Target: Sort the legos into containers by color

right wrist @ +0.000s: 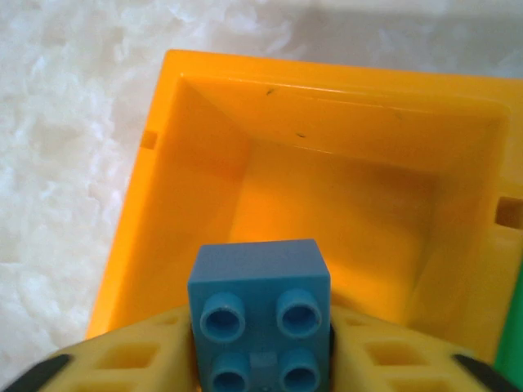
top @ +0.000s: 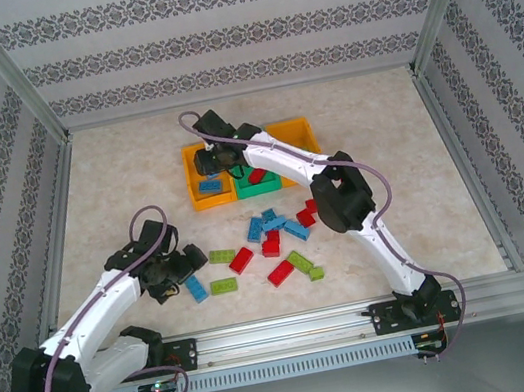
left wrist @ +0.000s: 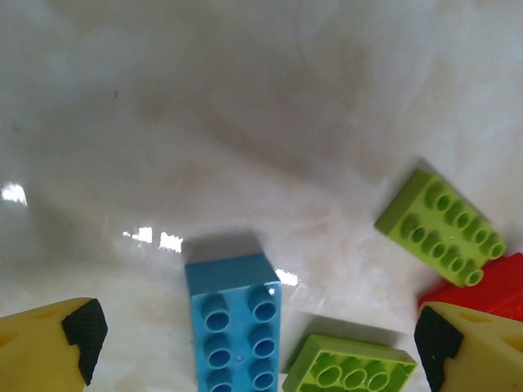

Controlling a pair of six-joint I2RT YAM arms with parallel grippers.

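Counter (top: 117,181): pale, marbled and glossy, with light glare spots in the left wrist view.
Room: walls (top: 215,42) papered in grey patterned bands; a metal frame (top: 21,96) edges the workspace.
Bins: a left orange bin (top: 193,183), a green bin (top: 261,190) and a right orange bin (top: 299,128), joined in a row at the far middle of the counter.
Loose legos (top: 269,225): small studded bricks in blue, red and lime, scattered between the arms on the near half of the counter.
Left hand (left wrist: 257,343): spread wide and low over the counter, with a blue two-by-four brick (left wrist: 235,327) lying flat between its pads.
Left wrist detail: two lime bricks (left wrist: 441,227) and a red brick (left wrist: 490,286) lie just right of the blue one.
Right hand (right wrist: 261,359): pinching a blue two-by-two brick (right wrist: 257,278), studs facing the camera, above the left orange bin.
Right wrist detail: the visible part of that bin's floor is bare.
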